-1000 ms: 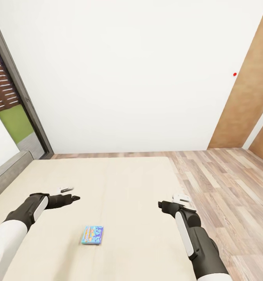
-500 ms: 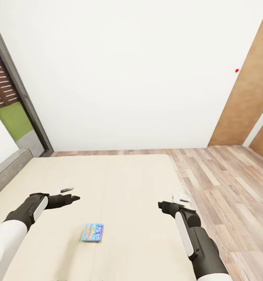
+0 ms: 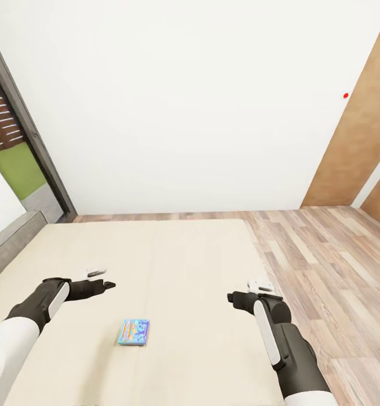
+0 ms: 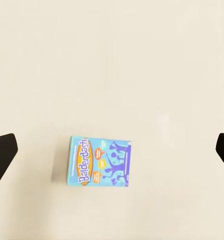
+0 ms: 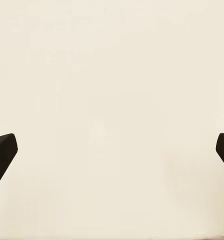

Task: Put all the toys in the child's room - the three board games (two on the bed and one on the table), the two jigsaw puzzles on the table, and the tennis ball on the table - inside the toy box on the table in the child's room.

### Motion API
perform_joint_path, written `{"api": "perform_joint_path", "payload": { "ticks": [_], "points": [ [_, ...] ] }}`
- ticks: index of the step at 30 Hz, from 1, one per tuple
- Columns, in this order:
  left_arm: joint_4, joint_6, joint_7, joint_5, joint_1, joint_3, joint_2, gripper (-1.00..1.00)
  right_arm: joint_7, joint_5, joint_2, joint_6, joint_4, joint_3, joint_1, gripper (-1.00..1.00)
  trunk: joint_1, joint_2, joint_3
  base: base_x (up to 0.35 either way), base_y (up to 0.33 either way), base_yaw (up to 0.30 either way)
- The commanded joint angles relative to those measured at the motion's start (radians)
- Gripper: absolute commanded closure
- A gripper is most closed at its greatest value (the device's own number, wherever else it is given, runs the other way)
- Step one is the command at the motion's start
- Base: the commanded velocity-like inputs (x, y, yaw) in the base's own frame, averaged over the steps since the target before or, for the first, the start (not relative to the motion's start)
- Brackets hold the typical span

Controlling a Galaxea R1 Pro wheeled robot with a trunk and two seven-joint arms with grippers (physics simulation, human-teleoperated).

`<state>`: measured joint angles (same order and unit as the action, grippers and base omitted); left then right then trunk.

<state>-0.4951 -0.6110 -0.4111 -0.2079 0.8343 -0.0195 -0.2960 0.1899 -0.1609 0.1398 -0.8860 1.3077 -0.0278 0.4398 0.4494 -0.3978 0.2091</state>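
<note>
A light blue board game box (image 3: 134, 332) marked "Balderdash" lies flat on the cream bed (image 3: 156, 259), between my two arms and a little nearer than the grippers. The same box (image 4: 99, 162) shows in the left wrist view, below the gap between the wide-apart fingers. My left gripper (image 3: 108, 286) hovers open above the bed, up and left of the box. Over the bed's right part my right gripper (image 3: 232, 297) is open too, with bare cream mattress (image 5: 112, 100) under it.
The bed's right edge meets a wood plank floor (image 3: 325, 254). A white wall (image 3: 184, 101) stands behind the bed, with brown panels (image 3: 359, 141) at the right. A dark-framed window (image 3: 21, 135) and a grey headboard (image 3: 9, 242) are at the left.
The whole picture has slid slightly, so the camera has tipped down a little. The box lies where it was and both grippers hold the same pose.
</note>
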Motion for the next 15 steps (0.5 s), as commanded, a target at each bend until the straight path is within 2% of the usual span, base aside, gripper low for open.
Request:
{"api": "perform_joint_path", "payload": {
  "ticks": [1, 10, 15],
  "points": [
    [-0.002, -0.008, -0.001, -0.004, 0.001, -0.002, 0.0, -1.0, 0.008, -0.011, 0.001, -0.01, 0.003, -0.001, 0.002, -1.0, 0.001, -0.002, 0.004, 0.0, 0.0, 0.0],
    [-0.003, -0.006, 0.005, -0.003, 0.006, -0.002, 0.002, -1.0, 0.009, -0.005, 0.005, -0.036, 0.008, 0.002, 0.008, -1.0, 0.001, -0.002, 0.019, 0.0, 0.0, 0.0],
    [-0.002, -0.002, 0.004, -0.003, 0.006, -0.001, 0.001, -1.0, 0.01, 0.001, 0.011, -0.039, 0.008, 0.03, 0.009, -1.0, 0.001, -0.002, 0.027, 0.0, 0.0, 0.0]
  ]
}}
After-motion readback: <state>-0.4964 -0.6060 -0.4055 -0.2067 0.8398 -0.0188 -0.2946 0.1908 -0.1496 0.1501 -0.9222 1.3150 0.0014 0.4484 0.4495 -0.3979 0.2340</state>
